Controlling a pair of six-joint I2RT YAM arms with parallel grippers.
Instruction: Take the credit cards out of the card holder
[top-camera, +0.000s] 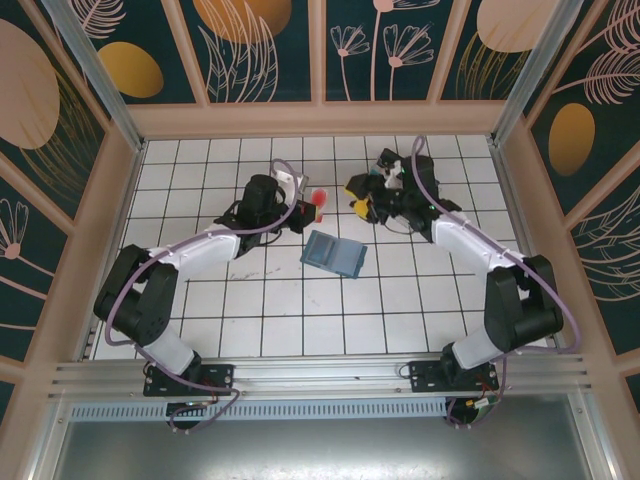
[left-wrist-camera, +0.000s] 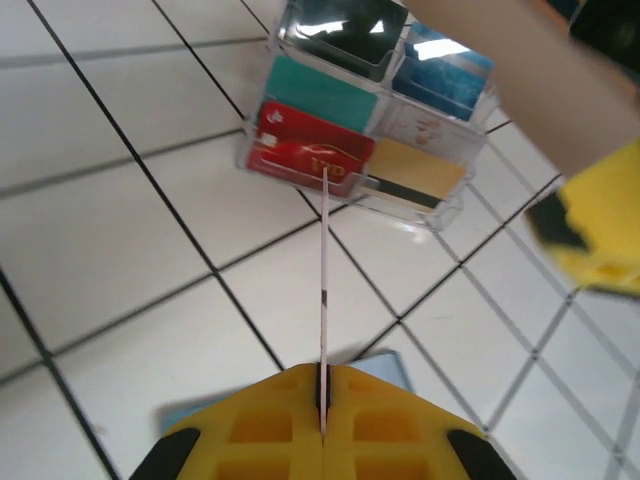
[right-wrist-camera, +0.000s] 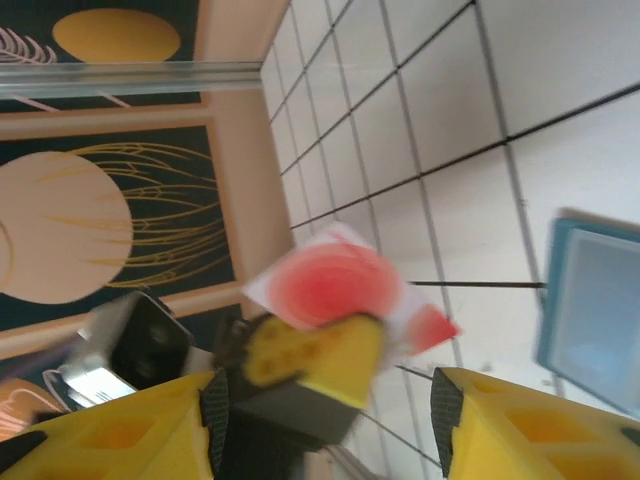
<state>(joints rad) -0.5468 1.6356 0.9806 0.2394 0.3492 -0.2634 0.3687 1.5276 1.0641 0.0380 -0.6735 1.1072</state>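
White glossy tiles with dark grout lines cover your tabletop (top-camera: 200, 300), boxed in by dark teal panels printed with peach leaves. Your left arm reaches in from the left with its elbow bent. Your left gripper (left-wrist-camera: 322, 385) is clamped on the thin red-and-white plastic credit card (right-wrist-camera: 330, 285), which its own wrist camera sees edge-on as a bare sliver. Your right arm stretches in from the right, and your right gripper (right-wrist-camera: 326, 405) has its yellow moulded fingers (right-wrist-camera: 520, 430) spread apart with nothing between them. The slim teal folding card holder (top-camera: 333, 252) lies flat on the tiles between the two grippers, a little nearer the arm bases. A clear plastic tray (left-wrist-camera: 248, 155) of coloured cards sits beyond the held card. In the right wrist view the card's face is blurred, and the holder is cut off at the frame edge
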